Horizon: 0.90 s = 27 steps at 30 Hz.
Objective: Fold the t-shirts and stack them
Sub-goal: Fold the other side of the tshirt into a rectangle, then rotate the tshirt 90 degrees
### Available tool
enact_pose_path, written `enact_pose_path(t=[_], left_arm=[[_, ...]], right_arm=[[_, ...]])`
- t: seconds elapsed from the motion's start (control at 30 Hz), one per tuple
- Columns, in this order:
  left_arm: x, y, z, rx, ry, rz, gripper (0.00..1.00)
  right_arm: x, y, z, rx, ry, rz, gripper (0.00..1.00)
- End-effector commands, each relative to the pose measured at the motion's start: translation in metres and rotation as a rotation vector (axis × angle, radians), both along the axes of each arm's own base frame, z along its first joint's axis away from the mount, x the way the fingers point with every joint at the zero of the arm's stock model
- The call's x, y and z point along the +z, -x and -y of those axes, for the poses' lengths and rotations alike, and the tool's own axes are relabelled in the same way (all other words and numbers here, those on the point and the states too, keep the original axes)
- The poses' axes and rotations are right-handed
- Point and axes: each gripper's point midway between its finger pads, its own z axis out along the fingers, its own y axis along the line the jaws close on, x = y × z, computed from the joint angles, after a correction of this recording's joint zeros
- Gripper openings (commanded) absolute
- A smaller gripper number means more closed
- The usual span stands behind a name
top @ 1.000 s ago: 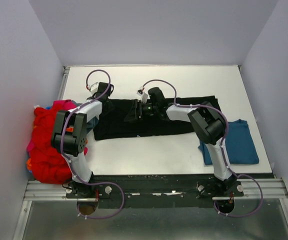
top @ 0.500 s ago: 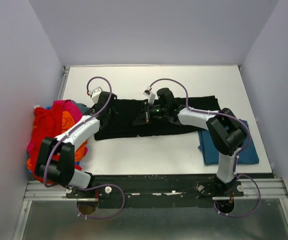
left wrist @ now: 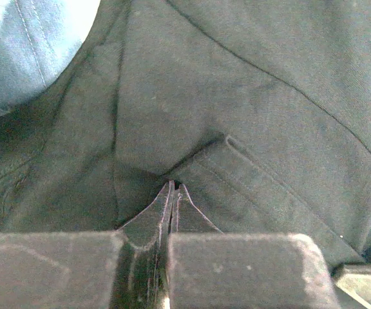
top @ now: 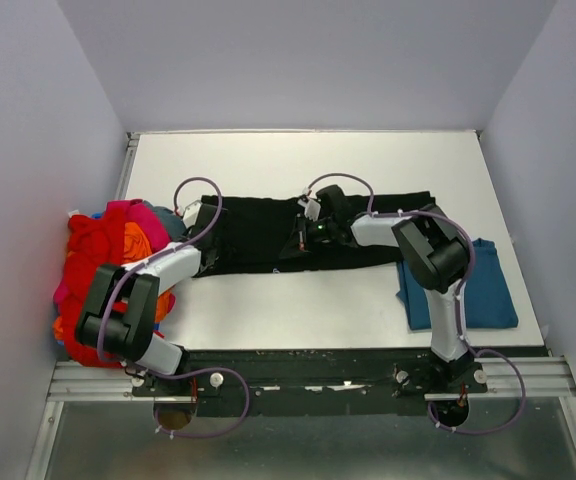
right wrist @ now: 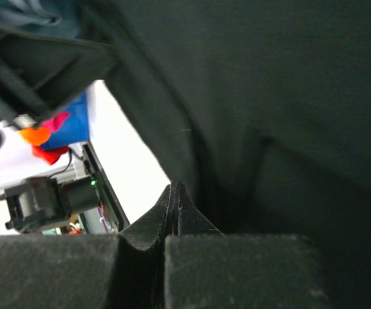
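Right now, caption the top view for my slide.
Left tool and right tool are at the black t-shirt; shirt pile left, teal t-shirt right.

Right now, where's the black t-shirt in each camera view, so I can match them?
Top external: black t-shirt spread across mid-table, between the coloured shirt pile at left and the teal-blue shirt at right.
Left wrist: black t-shirt fills nearly the whole frame.
Right wrist: black t-shirt fills the top and right.
Shared landmark: the coloured shirt pile, a bright patch at the right wrist's left; the left wrist's grey-blue cloth is probably its edge.
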Motion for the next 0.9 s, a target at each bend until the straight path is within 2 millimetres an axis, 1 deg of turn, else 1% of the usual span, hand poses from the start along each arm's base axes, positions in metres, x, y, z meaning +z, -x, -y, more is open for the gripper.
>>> enact_pose_path(t=[0.0, 0.07, 0.13, 0.2, 0.3, 0.33, 0.4, 0.43, 0.5, 0.53, 0.6, 0.63, 0.7, 0.73, 0.77, 0.87], left_arm=[[-0.017, 0.007, -0.015, 0.082, 0.000, -0.034, 0.00], [-0.012, 0.009, -0.018, 0.100, 0.011, -0.019, 0.00], [-0.007, 0.009, -0.021, 0.106, -0.001, -0.011, 0.00], [0.001, 0.008, -0.021, 0.101, -0.002, 0.002, 0.00], [0.018, 0.006, -0.020, 0.093, 0.002, 0.041, 0.00], [0.022, 0.006, -0.019, 0.089, 0.001, 0.049, 0.00], [0.036, 0.002, -0.015, 0.064, 0.016, 0.084, 0.00], [0.043, 0.001, -0.014, 0.060, 0.019, 0.094, 0.00], [0.055, 0.000, -0.013, 0.064, 0.027, 0.117, 0.00], [0.061, -0.002, -0.013, 0.068, 0.033, 0.137, 0.00], [0.067, -0.007, -0.015, 0.096, 0.035, 0.169, 0.00], [0.069, -0.012, -0.017, 0.116, 0.036, 0.185, 0.00], [0.070, -0.021, -0.022, 0.162, 0.017, 0.194, 0.00], [0.068, -0.026, -0.022, 0.180, 0.010, 0.191, 0.00], [0.068, -0.032, -0.023, 0.193, 0.005, 0.190, 0.00], [0.065, -0.056, -0.018, 0.216, 0.003, 0.182, 0.00]], right_arm=[[-0.040, -0.011, 0.024, -0.081, 0.113, -0.126, 0.01], [-0.042, -0.013, 0.028, -0.091, 0.124, -0.133, 0.01], [-0.033, -0.014, 0.031, -0.094, 0.124, -0.101, 0.01], [-0.019, -0.014, 0.033, -0.094, 0.114, -0.061, 0.01], [0.010, -0.013, 0.038, -0.096, 0.094, 0.014, 0.02], [0.020, -0.014, 0.040, -0.103, 0.089, 0.046, 0.03], [0.030, -0.011, 0.053, -0.125, 0.118, 0.073, 0.03], [0.035, -0.011, 0.062, -0.147, 0.139, 0.094, 0.02], [0.038, -0.009, 0.080, -0.193, 0.208, 0.127, 0.01], [0.038, -0.009, 0.092, -0.232, 0.261, 0.144, 0.01], [0.038, -0.009, 0.118, -0.315, 0.371, 0.180, 0.01], [0.034, -0.007, 0.132, -0.358, 0.435, 0.184, 0.01], [0.035, -0.007, 0.164, -0.465, 0.557, 0.222, 0.01], [0.036, -0.005, 0.175, -0.498, 0.598, 0.228, 0.01], [0.035, -0.005, 0.193, -0.549, 0.673, 0.245, 0.01], [0.037, 0.001, 0.231, -0.653, 0.824, 0.264, 0.01]])
